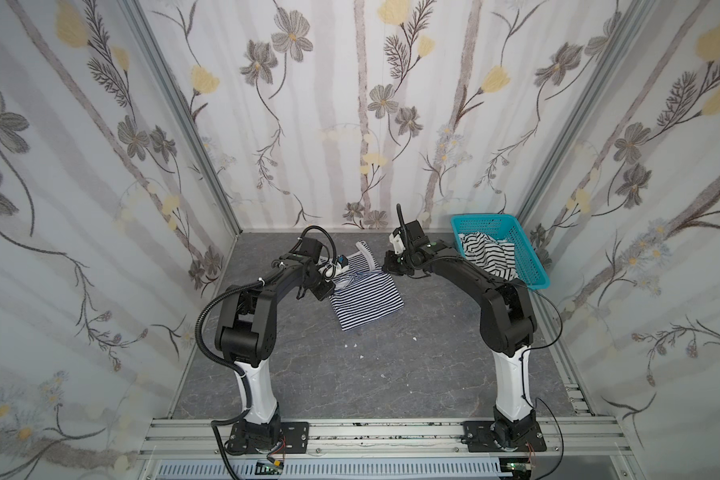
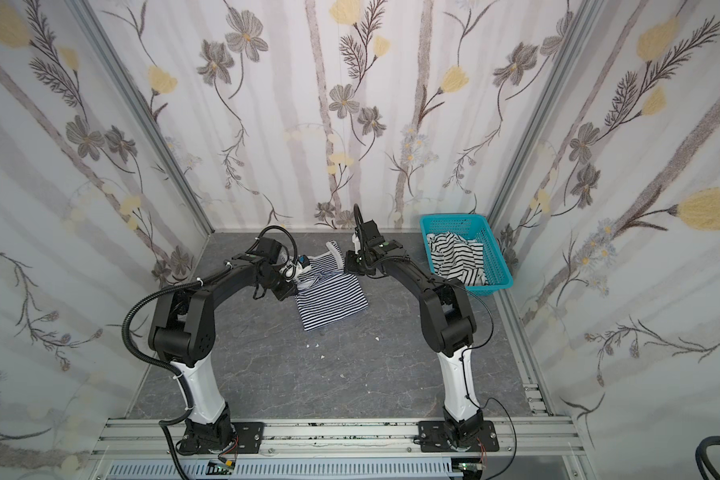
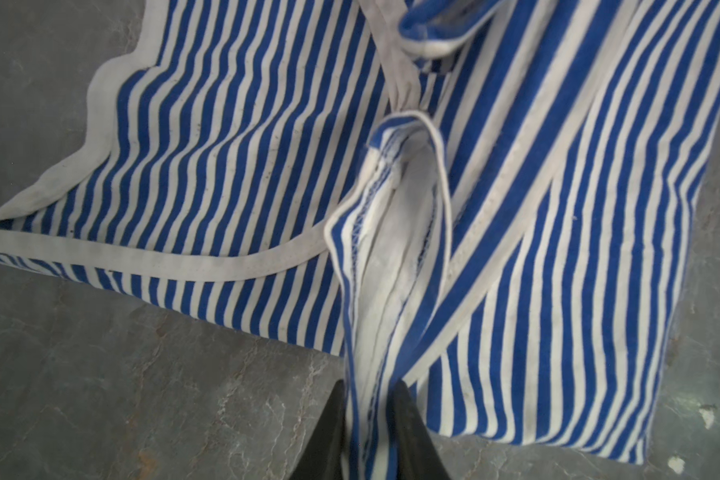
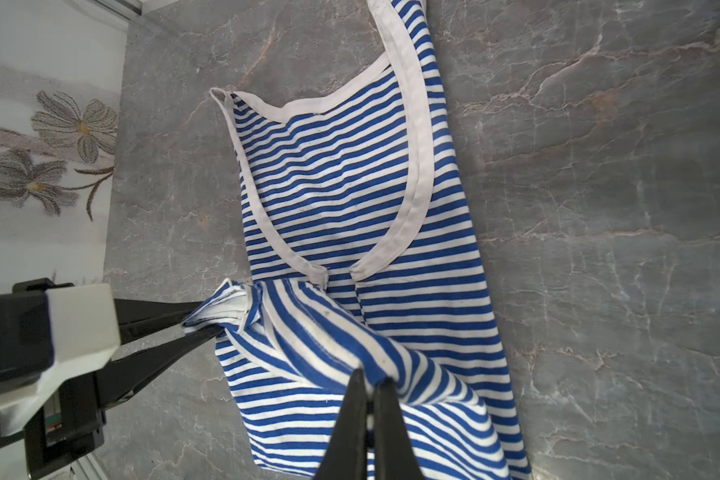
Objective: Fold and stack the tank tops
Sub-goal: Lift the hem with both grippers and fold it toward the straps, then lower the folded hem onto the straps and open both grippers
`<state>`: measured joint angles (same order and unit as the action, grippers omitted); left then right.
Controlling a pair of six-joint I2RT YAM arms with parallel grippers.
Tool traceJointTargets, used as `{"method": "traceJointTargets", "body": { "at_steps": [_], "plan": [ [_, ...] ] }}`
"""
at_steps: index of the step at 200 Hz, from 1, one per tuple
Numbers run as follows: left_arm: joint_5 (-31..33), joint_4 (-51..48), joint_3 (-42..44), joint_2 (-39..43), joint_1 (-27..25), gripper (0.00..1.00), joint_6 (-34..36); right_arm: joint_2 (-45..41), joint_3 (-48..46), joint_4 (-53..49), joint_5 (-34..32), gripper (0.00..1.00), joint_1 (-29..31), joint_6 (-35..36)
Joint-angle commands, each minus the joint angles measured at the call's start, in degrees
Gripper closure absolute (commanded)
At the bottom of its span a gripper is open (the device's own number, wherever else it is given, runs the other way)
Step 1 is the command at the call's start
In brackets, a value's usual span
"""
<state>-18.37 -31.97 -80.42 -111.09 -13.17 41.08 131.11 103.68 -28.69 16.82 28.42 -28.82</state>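
Note:
The navy-and-white striped tank top [image 1: 366, 303] [image 2: 333, 303] lies on the grey table, its white-trimmed straps toward the back wall. My left gripper [image 3: 368, 388] has a raised fold of its hem between its slightly parted fingers; the right wrist view shows that gripper [image 4: 208, 320] holding the fold off the table. My right gripper [image 4: 371, 380] is shut on the other hem corner, lifted and folded toward the straps. In a top view both grippers, left [image 1: 348, 274] and right [image 1: 385, 268], hover over the top's far half. The black-and-white tank top [image 1: 489, 253] [image 2: 454, 257] lies crumpled in the basket.
The teal perforated basket [image 1: 533, 266] [image 2: 495, 257] stands at the back right against the wall. A few small white scraps [image 1: 350, 345] lie on the table in front of the navy top. Floral walls enclose the table on three sides.

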Motion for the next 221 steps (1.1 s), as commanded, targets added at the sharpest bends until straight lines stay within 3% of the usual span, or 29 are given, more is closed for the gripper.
{"method": "traceJointTargets", "body": {
  "at_steps": [1, 86, 115, 135, 188, 221],
  "plan": [
    [0.06, 1.41, -2.02, -2.22, 0.47, 0.79, -0.78, 2.96, 3.41, -0.96, 1.28, 0.99, -0.57, 1.50],
    [3.20, 3.50, -7.10, -8.40, 1.05, 0.70, -4.54, 11.83, 12.58, -2.41, 4.26, 0.94, -1.64, 2.03],
    [7.91, 6.94, -7.23, -8.32, 1.28, 0.59, -8.53, 13.73, 15.79, -2.87, 3.78, 0.63, -2.17, 1.99],
    [9.22, 11.25, -5.60, -5.46, 1.65, 0.54, -12.12, 12.37, 15.63, -2.58, 3.50, 0.54, -2.22, 2.68],
    [5.75, 16.57, 2.30, 6.18, 0.34, 0.47, -14.98, 2.86, 3.54, 1.25, 1.81, 0.51, 0.12, 2.35],
    [4.94, 15.96, 8.68, 8.40, -3.72, 0.58, -11.55, -2.91, -8.84, 6.36, 0.59, 0.53, 0.69, 0.70]
  ]
}}
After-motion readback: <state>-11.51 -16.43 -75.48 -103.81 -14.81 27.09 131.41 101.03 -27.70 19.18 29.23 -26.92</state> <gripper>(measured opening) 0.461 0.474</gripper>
